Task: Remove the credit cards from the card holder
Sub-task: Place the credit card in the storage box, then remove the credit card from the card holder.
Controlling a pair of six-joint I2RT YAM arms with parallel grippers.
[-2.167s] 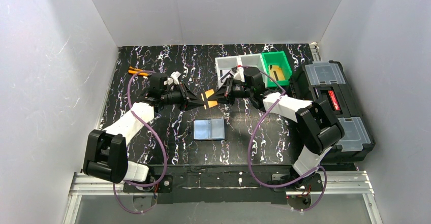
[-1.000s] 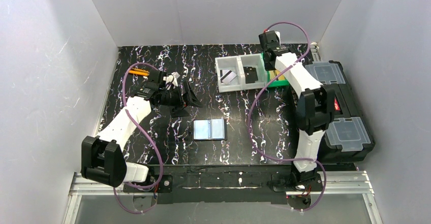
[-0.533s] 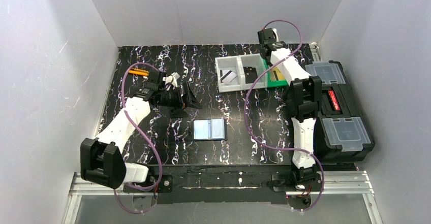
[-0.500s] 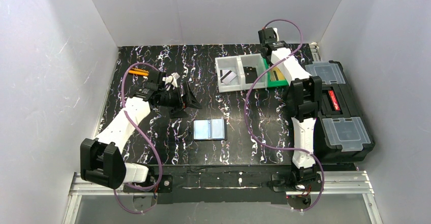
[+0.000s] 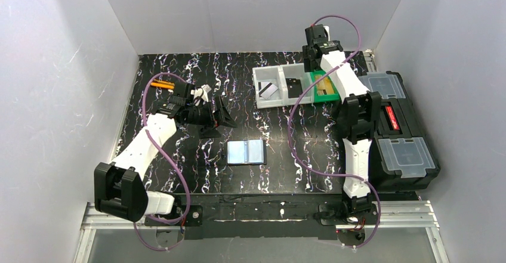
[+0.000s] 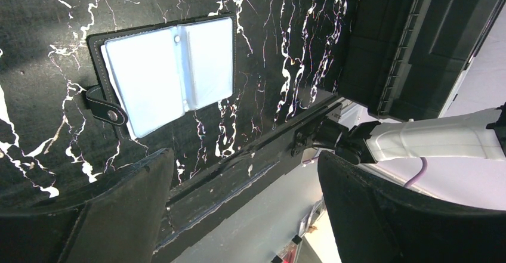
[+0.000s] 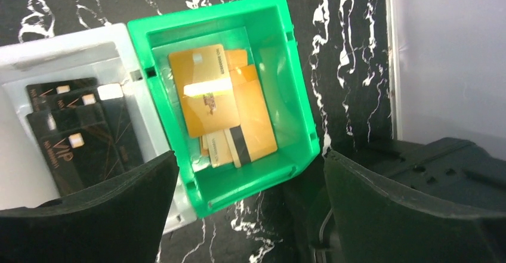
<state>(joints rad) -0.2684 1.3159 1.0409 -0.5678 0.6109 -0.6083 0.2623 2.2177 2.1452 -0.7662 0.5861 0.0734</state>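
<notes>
The card holder (image 5: 246,152) lies open and flat on the black marbled table, glossy blue-grey inside; the left wrist view shows its pale pockets (image 6: 164,72) and snap tab. My left gripper (image 5: 224,117) hangs open and empty to its upper left, fingers (image 6: 89,209) wide apart. My right gripper (image 7: 247,209) is open above the green bin (image 7: 286,66), nothing between its fingers. Gold credit cards (image 7: 218,96) lie piled in that bin. Black cards (image 7: 77,126) lie in the white tray beside it. A silvery card (image 5: 268,90) sits in the tray's left compartment.
The white two-part tray (image 5: 280,72) and green bin (image 5: 330,90) stand at the back right. A large black toolbox (image 5: 397,126) with clear lids fills the right edge. A small orange object (image 5: 162,84) lies at the back left. White walls enclose three sides.
The right gripper, shut a second ago, has opened above the green bin and shifted slightly. The left arm and card holder have not moved.
</notes>
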